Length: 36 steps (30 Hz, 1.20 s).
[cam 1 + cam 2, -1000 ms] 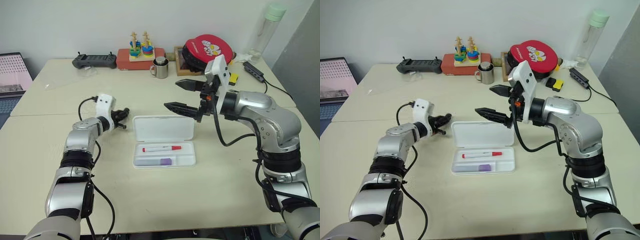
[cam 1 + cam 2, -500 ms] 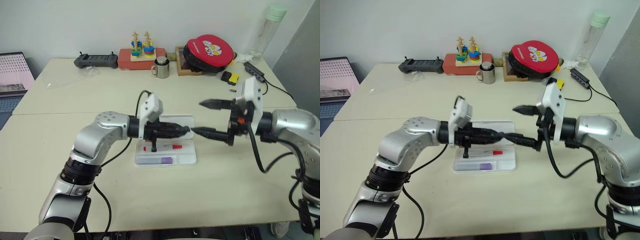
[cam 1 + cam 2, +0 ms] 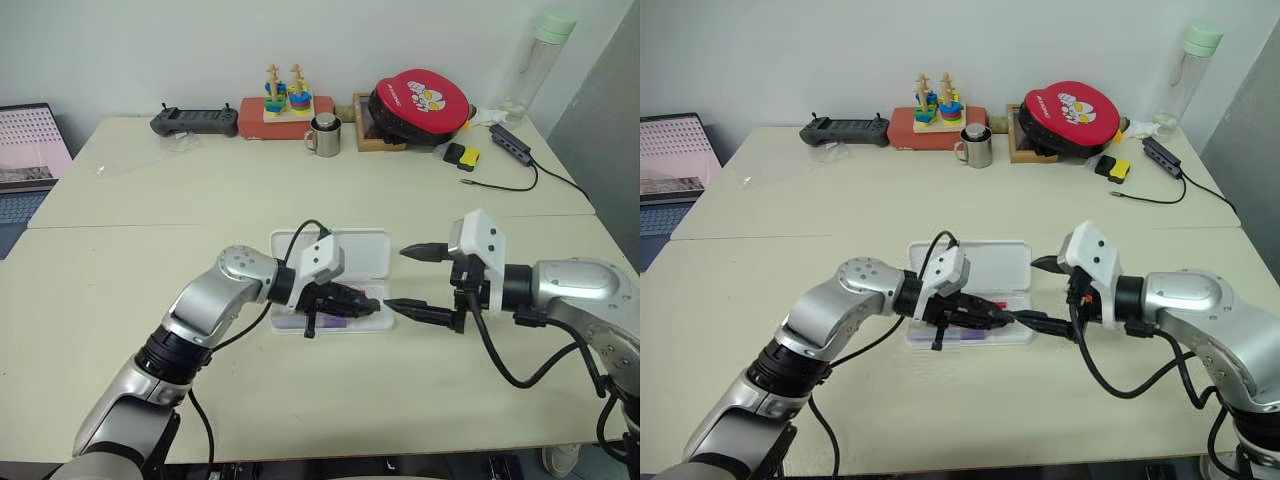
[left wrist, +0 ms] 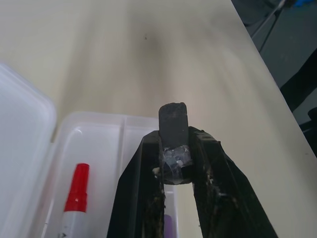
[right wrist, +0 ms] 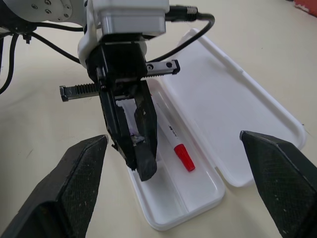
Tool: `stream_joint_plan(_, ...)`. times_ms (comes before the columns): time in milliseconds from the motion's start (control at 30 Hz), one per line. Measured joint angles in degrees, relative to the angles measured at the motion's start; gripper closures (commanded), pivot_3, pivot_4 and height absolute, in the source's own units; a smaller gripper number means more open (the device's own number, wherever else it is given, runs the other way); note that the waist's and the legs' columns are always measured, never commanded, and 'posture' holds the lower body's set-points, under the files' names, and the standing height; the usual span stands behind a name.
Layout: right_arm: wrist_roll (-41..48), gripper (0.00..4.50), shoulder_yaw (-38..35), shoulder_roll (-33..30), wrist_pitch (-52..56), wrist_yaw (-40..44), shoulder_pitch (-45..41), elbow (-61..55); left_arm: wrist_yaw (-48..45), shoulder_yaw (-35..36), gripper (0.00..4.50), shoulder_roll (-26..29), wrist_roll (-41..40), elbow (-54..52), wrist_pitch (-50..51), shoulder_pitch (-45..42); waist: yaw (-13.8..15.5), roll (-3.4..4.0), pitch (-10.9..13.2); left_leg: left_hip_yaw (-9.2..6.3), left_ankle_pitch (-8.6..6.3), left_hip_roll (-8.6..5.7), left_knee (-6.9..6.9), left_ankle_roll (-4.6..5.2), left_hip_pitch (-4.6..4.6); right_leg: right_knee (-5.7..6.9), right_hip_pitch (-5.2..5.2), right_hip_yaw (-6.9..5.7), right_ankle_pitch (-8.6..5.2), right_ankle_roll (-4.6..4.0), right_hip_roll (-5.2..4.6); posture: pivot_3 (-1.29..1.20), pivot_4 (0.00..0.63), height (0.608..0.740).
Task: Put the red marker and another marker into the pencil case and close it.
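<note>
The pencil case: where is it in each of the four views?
Left eye view: the pencil case lies open at centre.
Right eye view: centre too.
Left wrist view: its tray lies under the fingers.
Right wrist view: tray and open lid, centre.
Shared landmark: the left gripper above the tray.

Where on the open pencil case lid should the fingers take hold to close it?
Best at the lid's free long edge, the one farthest from the tray. The lid lies flat on the table behind the tray, hinged along their shared long side, so I would come from the far side, hook under that edge near its middle, and swing it over the red marker.
</note>
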Motion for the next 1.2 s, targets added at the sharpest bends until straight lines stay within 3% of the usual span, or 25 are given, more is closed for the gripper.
stream_joint_plan(633,-0.01,0.0,1.39,-0.48,-0.16,-1.05,3.13,-0.1,1.32,-1.57,4.07,-3.74,6.25,6.2,-3.98,0.02,0.54,-0.01,0.0,0.05,0.0,-0.03,0.02,0.01,0.0,-0.03,0.01,-0.03,0.02,0.04,0.0,0.0,0.15,0.74)
stream_joint_plan(667,0.02,0.0,1.38,-0.48,-0.16,-1.09,3.13,-0.1,1.3,-1.57,3.36,-3.89,6.33,6.25,-4.05,0.02,0.57,-0.01,0.0,0.04,0.0,-0.03,0.03,0.01,0.0,-0.02,0.01,-0.03,0.02,0.04,0.0,0.0,0.15,0.74)
stream_joint_plan(1100,0.1,0.0,1.39,0.29,-0.54,-1.75,3.06,-0.02,1.1,-1.3,0.55,-4.49,5.88,5.57,-3.44,0.04,1.1,-0.01,0.0,0.05,0.0,-0.02,0.03,0.01,0.0,-0.02,0.01,-0.03,0.02,0.04,0.0,0.0,0.15,0.74)
stream_joint_plan(1200,0.09,0.0,1.49,2.44,-1.73,-1.69,0.61,2.06,1.29,2.17,0.06,-2.89,2.37,1.72,0.52,0.48,0.84,-0.01,0.01,0.08,0.0,0.0,0.03,0.01,0.01,0.0,-0.02,-0.01,0.02,0.03,0.01,0.0,0.15,0.74)
